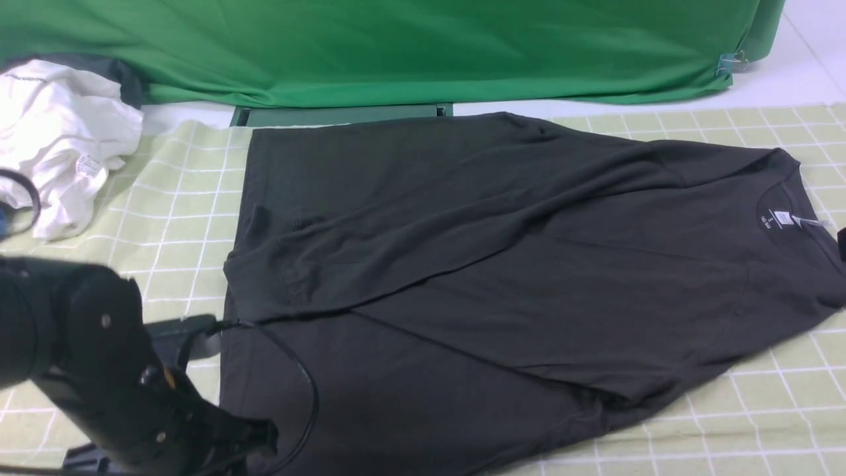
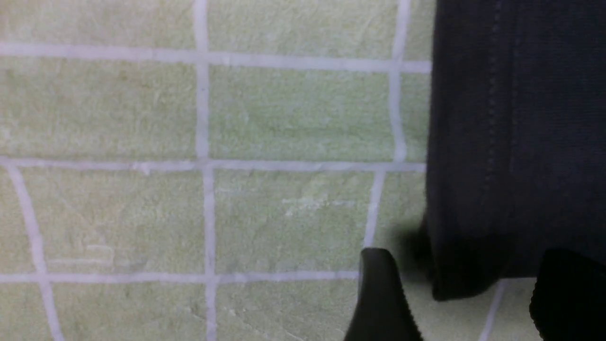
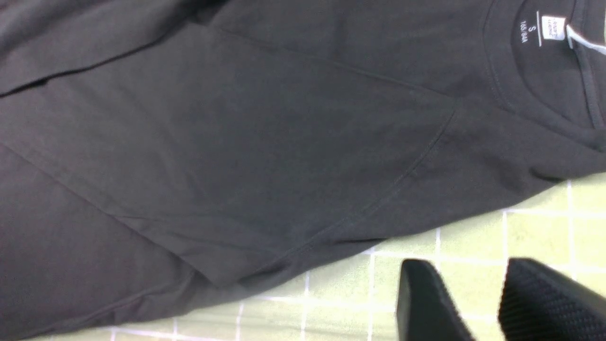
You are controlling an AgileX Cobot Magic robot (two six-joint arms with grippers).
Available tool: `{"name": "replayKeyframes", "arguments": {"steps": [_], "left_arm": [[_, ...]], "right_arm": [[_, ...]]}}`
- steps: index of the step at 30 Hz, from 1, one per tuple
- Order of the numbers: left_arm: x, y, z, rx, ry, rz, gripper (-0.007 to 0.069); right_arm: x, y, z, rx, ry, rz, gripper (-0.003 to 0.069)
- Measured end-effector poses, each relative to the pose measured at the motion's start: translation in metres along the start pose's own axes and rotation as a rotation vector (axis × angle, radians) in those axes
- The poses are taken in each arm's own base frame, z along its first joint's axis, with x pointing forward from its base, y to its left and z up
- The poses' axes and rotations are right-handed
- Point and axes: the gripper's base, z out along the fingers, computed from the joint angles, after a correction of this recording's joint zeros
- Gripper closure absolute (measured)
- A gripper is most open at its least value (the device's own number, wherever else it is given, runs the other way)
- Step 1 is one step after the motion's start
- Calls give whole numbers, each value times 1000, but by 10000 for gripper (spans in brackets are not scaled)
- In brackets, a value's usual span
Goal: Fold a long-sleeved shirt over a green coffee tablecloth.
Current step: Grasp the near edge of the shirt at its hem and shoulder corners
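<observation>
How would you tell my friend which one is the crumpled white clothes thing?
Find the big pale green tablecloth with white squares, where the black long-sleeved shirt lies spread out. Look at its far left corner, in front of the plain dark green fabric: the white garment sits there. It is the only white cloth, bunched in a heap instead of flat, with a small tag.
</observation>
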Motion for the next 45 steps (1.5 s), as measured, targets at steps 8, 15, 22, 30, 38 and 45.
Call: {"name": "replayKeyframes", "arguments": {"steps": [8,15,22,30,38,45], "left_arm": [[-2,-2,7,54,-70,-47,208],[0,-1,12,38,-19,-26,211],[-1,-2,13,46,-24,12,323],[-5,-5,14,81,-58,34,599],[-1,-6,-3,108,-139,126,601],[11,-4,-23,121,-187,187,601]], "right_arm": [[0,0,0,0,-3,0,418],[0,0,0,0,-4,0,418],[0,0,0,0,-4,-4,418],[1,0,0,-1,11,-38,418],[25,23,40,-75,152,-252,384],[44,74,91,-196,322,-590,244]]}}
